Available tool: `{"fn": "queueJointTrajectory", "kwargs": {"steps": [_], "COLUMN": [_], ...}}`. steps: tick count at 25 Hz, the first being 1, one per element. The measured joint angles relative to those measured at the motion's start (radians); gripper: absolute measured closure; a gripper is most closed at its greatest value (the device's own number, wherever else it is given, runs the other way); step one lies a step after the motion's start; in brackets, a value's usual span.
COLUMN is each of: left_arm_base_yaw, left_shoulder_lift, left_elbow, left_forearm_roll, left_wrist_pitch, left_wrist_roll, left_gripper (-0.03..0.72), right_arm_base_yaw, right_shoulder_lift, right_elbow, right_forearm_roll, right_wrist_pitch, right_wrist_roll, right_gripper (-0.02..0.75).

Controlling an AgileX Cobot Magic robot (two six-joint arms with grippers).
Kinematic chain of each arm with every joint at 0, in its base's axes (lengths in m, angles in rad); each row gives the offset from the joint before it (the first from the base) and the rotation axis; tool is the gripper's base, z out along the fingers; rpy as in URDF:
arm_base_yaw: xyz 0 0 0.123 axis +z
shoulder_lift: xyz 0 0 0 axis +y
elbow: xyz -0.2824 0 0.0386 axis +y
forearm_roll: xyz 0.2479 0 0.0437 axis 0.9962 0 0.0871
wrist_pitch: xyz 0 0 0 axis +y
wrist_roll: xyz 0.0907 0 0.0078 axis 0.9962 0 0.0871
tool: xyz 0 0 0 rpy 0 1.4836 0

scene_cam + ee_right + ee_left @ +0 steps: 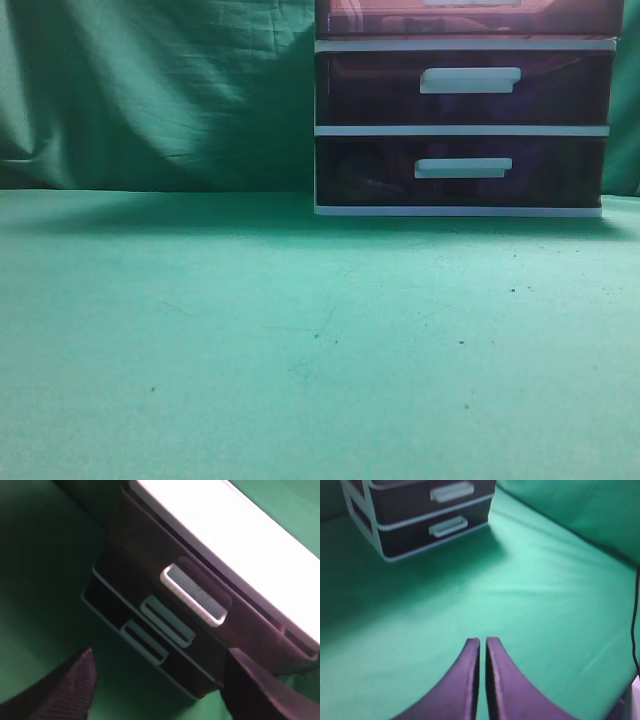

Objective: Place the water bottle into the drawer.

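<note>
No water bottle shows in any view. The reddish-pink drawer is the top one of the white-framed unit, cut off by the top edge of the exterior view. In the right wrist view I look down on the drawer and its white bar handle. My right gripper is open and empty, hanging above and in front of the unit. My left gripper is shut and empty over the green cloth, well away from the unit. Neither gripper shows in the exterior view.
Two darker purple drawers sit below the top one and also show in the left wrist view. The green cloth table has a green backdrop behind it. A black cable hangs at the right.
</note>
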Motion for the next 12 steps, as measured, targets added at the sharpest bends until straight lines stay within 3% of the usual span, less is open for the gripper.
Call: {"fn": "queueJointTrajectory", "kwargs": {"steps": [1,6,9,12], "left_arm_base_yaw": [0.0,0.0,0.0,0.0], "left_shoulder_lift": [-0.026,-0.167,-0.237,-0.333], "left_elbow": [0.0,-0.003,0.0,0.045], "left_forearm_roll": [0.0,0.019,-0.001,-0.042], "left_wrist_pitch": [0.0,0.032,0.066,0.068], "left_wrist_roll": [0.004,0.011,0.078,0.154], "left_gripper": [0.688,0.688,0.688,0.688], "right_arm_base_yaw": [0.005,0.005,0.005,0.005], "right_shoulder_lift": [-0.032,-0.172,-0.249,-0.337], "right_elbow": [0.0,0.0,0.0,0.0], "right_forearm_roll": [0.004,0.024,0.094,0.211], "right_wrist_pitch": [0.024,0.171,0.275,0.376], "right_wrist_roll": [0.025,0.069,0.099,0.103], "right_gripper": [0.266,0.603,0.738,0.738]}}
